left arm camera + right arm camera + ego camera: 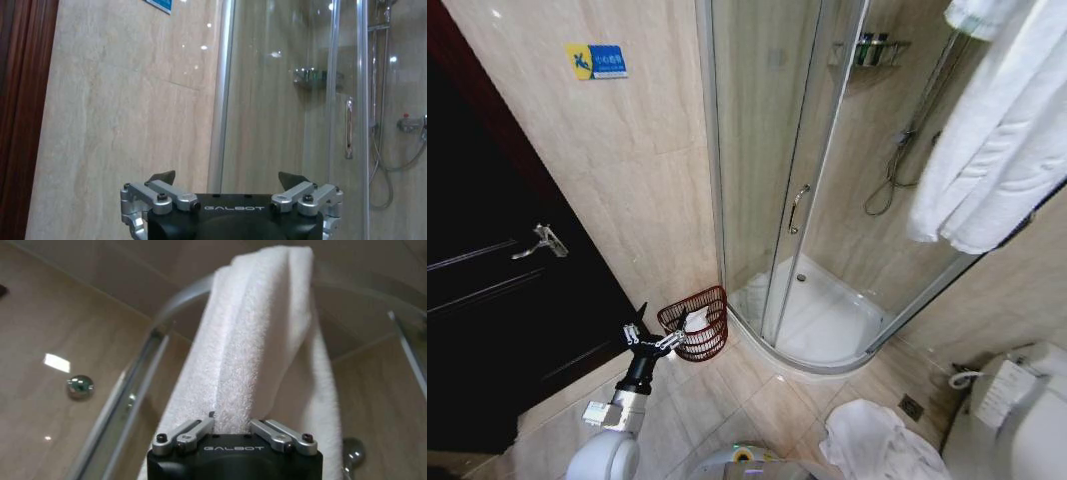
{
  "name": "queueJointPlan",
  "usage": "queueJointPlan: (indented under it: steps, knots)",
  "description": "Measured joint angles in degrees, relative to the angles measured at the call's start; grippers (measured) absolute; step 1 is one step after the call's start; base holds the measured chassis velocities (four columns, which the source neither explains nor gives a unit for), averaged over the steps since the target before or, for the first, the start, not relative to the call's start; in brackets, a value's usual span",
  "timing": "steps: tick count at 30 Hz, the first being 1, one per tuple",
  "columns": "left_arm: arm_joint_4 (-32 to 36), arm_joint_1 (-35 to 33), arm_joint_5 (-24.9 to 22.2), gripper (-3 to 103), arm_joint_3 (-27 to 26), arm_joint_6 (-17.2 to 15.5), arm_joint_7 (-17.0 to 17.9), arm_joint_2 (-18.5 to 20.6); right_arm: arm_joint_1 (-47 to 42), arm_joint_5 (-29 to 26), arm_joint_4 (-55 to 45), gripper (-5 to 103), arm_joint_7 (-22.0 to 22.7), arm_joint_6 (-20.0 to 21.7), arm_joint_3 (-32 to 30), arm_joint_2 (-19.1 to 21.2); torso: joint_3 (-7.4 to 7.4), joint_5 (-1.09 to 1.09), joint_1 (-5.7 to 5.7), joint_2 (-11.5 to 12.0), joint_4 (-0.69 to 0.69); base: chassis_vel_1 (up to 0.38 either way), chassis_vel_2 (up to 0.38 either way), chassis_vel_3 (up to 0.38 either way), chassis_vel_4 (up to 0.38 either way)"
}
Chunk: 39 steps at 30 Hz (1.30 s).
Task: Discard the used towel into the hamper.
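Your left gripper [655,338] hung low in the lower left of the head view, just beside the rim of the hamper [697,322], its fingers spread wide and holding nothing. That open stance so close to the rim reads as a gripper idle beside the basket, with nothing to drop. The hamper stood on the tiled floor against the wall, between the dark door [497,290] and the glass shower stall [827,200], where the arm could reach it. Something white [695,320] lay inside, against its wire wall; it looked like cloth, though you could not tell more.

Your right gripper [233,427] was pressed up to a white towel [253,340], its fingers drawn in on a fold, apparently pinching it. In the head view that towel [987,130] hung at the upper right. Another white cloth [872,440] lay heaped on the floor at the lower right, beside the toilet [1017,410], well apart from the hamper.
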<state>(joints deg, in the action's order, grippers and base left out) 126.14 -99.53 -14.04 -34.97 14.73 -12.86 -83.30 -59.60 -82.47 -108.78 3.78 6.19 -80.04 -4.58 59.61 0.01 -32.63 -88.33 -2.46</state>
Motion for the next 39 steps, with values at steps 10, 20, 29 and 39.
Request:
queueJointPlan:
  steps: [10,20,29,39]
  knots:
    - [0.0,0.0,0.0,100,0.0,0.0,0.0,0.0,-3.1,0.7,-6.6,5,-2.3,-0.7,-3.7,-5.8,0.00,-0.03,0.00,0.0,0.00,0.000,0.000,0.000,0.000]
    - [0.0,0.0,0.0,100,0.0,0.0,0.0,0.0,-7.2,2.4,-14.5,5,-4.9,0.8,-5.6,-14.0,0.00,0.02,0.00,0.0,0.00,0.000,0.000,0.000,0.000]
    - [0.0,0.0,0.0,100,0.0,0.0,0.0,0.0,-9.8,5.7,-21.0,5,-8.4,0.7,-4.7,-19.9,0.00,-0.02,-0.01,0.0,0.00,0.000,0.000,0.000,0.000]
    - [0.0,0.0,0.0,100,0.0,0.0,0.0,0.0,-20.6,9.5,-26.8,5,-15.7,-1.7,-9.1,-28.6,0.00,0.00,-0.01,0.0,0.01,0.000,0.000,0.000,0.000]
